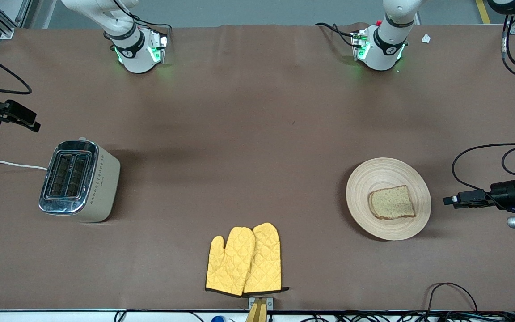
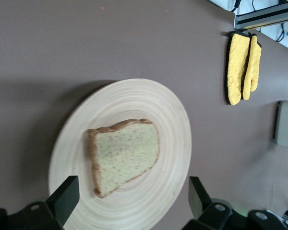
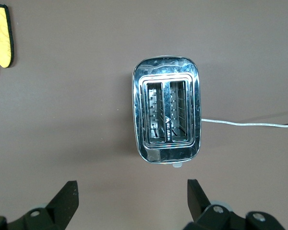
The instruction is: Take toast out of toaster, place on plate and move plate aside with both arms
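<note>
The toast (image 1: 392, 202) lies flat on the round pale wooden plate (image 1: 365, 188), toward the left arm's end of the table. The left wrist view shows the toast (image 2: 125, 155) on the plate (image 2: 173, 139) too. My left gripper (image 1: 448, 201) is open and empty, in the air just off the plate's rim toward the left arm's end; in its wrist view (image 2: 132, 199) the plate's edge shows between its fingers. My right gripper (image 1: 35, 126) is open and empty, up by the table's edge at the right arm's end, near the toaster; its wrist view (image 3: 130, 199) shows bare table between its fingers.
A chrome-topped toaster (image 1: 78, 180) with two empty slots stands at the right arm's end, its white cord (image 1: 7, 164) running off the table; it also shows in the right wrist view (image 3: 166, 115). Two yellow quilted oven mitts (image 1: 245, 259) lie near the table's front edge.
</note>
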`<state>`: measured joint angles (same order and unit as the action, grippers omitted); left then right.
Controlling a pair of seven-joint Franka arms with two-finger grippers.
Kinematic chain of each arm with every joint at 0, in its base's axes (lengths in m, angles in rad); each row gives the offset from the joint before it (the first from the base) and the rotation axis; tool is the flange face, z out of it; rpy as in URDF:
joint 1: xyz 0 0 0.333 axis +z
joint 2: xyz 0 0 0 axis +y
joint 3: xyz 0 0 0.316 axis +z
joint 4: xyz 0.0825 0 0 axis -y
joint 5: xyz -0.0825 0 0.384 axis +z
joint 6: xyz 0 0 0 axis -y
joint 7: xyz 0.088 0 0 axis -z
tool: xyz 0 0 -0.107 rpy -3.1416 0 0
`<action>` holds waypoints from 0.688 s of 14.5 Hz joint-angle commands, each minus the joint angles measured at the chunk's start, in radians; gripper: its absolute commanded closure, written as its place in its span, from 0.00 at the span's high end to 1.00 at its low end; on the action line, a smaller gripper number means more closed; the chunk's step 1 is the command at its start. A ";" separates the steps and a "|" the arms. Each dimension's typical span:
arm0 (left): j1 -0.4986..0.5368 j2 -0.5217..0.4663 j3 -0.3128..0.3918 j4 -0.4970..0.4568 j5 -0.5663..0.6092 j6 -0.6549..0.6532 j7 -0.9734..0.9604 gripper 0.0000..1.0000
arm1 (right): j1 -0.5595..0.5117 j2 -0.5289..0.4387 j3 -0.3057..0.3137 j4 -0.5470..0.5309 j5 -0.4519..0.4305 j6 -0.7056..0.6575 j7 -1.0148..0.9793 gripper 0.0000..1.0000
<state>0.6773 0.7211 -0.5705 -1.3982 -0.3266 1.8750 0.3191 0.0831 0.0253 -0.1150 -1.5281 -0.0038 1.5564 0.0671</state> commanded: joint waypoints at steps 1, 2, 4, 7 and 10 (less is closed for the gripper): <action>-0.008 -0.100 -0.084 -0.012 0.105 -0.049 -0.234 1.00 | 0.000 -0.024 0.005 -0.014 -0.008 -0.002 0.003 1.00; -0.015 -0.129 -0.118 -0.012 0.141 -0.080 -0.318 1.00 | 0.000 -0.024 0.005 -0.014 -0.008 -0.002 0.003 1.00; -0.037 -0.182 -0.184 -0.012 0.210 -0.109 -0.507 1.00 | 0.000 -0.024 0.005 -0.014 -0.008 -0.002 0.003 1.00; -0.067 -0.248 -0.255 -0.010 0.264 -0.178 -0.695 1.00 | 0.000 -0.024 0.005 -0.014 -0.008 -0.004 0.003 1.00; -0.103 -0.321 -0.290 -0.013 0.365 -0.246 -0.715 1.00 | 0.000 -0.024 0.005 -0.014 -0.008 -0.004 0.003 1.00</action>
<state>0.5775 0.4594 -0.8510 -1.3940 -0.0158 1.6753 -0.3852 0.0831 0.0251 -0.1150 -1.5279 -0.0038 1.5563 0.0671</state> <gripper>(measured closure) 0.000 0.000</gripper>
